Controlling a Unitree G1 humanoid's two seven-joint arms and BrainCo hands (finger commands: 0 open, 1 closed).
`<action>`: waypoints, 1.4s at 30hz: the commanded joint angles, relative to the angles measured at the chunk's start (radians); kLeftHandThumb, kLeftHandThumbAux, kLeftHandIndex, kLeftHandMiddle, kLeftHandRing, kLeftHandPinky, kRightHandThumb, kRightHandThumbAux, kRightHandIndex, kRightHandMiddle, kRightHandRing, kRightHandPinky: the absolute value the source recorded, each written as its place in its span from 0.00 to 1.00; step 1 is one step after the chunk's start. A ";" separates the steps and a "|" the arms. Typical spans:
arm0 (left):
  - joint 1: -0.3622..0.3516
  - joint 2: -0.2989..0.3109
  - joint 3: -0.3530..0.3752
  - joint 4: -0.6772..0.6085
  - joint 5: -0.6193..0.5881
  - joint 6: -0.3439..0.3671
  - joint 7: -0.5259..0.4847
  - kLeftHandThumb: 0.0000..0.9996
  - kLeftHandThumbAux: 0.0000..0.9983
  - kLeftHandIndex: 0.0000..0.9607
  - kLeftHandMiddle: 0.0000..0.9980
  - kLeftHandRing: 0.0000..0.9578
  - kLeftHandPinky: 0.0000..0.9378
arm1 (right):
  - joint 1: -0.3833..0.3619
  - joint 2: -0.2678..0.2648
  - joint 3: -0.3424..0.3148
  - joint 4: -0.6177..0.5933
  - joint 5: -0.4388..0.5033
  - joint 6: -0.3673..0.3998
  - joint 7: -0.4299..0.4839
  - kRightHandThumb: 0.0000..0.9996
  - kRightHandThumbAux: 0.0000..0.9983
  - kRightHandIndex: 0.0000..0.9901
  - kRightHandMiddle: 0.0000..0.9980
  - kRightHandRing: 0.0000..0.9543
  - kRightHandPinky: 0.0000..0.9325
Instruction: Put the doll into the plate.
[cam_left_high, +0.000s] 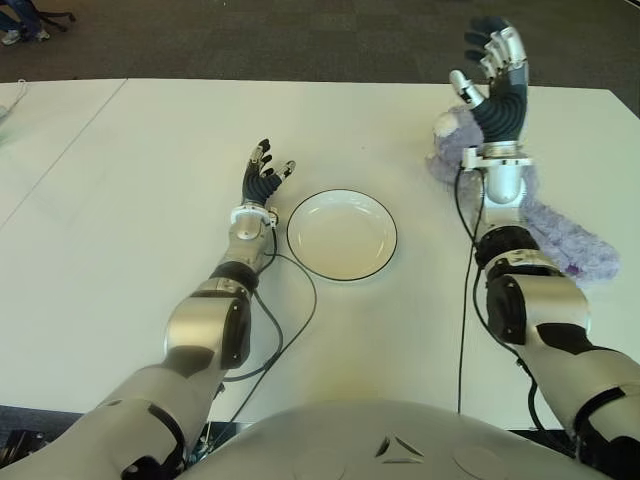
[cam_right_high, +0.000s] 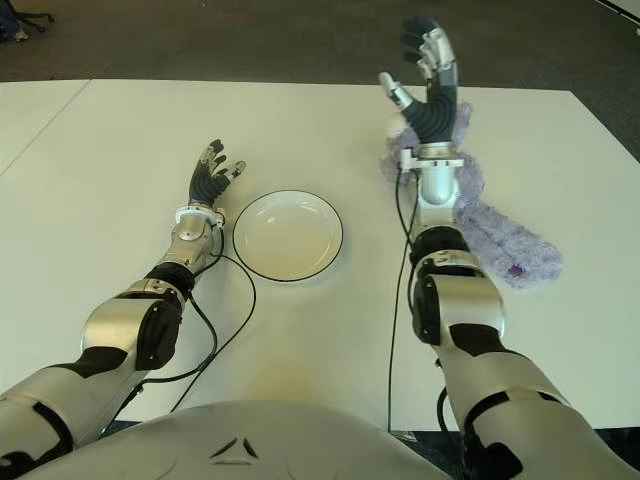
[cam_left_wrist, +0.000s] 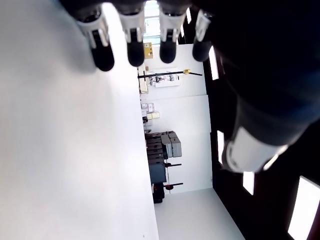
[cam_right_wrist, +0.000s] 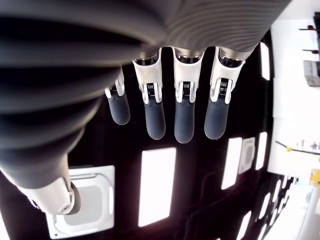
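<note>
The white plate (cam_left_high: 340, 238) with a dark rim sits mid-table and holds nothing. A fluffy purple doll (cam_left_high: 572, 248) lies on the table at the right, stretched out under my right forearm and partly hidden by it. My right hand (cam_left_high: 492, 60) is lifted above the doll's far end, fingers (cam_right_wrist: 184, 117) straight and spread, holding nothing. My left hand (cam_left_high: 265, 172) shows just left of the plate, fingers (cam_left_wrist: 136, 50) extended and empty.
The white table (cam_left_high: 150, 200) spreads wide to the left, with a seam near its left end. Black cables (cam_left_high: 300, 320) run from both wrists across the near tabletop. Dark carpet lies beyond the far edge.
</note>
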 joint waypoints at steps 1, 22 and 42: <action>0.174 -0.055 -0.008 0.113 0.012 0.124 -0.008 0.21 0.70 0.08 0.08 0.09 0.14 | -0.040 -0.086 -0.029 0.028 0.030 0.018 0.023 0.30 0.60 0.14 0.19 0.21 0.24; 0.162 -0.057 -0.006 0.113 0.011 0.134 -0.003 0.21 0.66 0.10 0.10 0.11 0.16 | -0.037 -0.413 0.092 0.151 -0.225 0.216 -0.170 0.04 0.35 0.00 0.00 0.00 0.00; 0.156 -0.062 -0.004 0.113 0.009 0.145 0.008 0.12 0.69 0.07 0.08 0.10 0.15 | 0.035 -0.434 0.230 0.267 -0.319 0.666 -0.073 0.06 0.44 0.00 0.00 0.00 0.00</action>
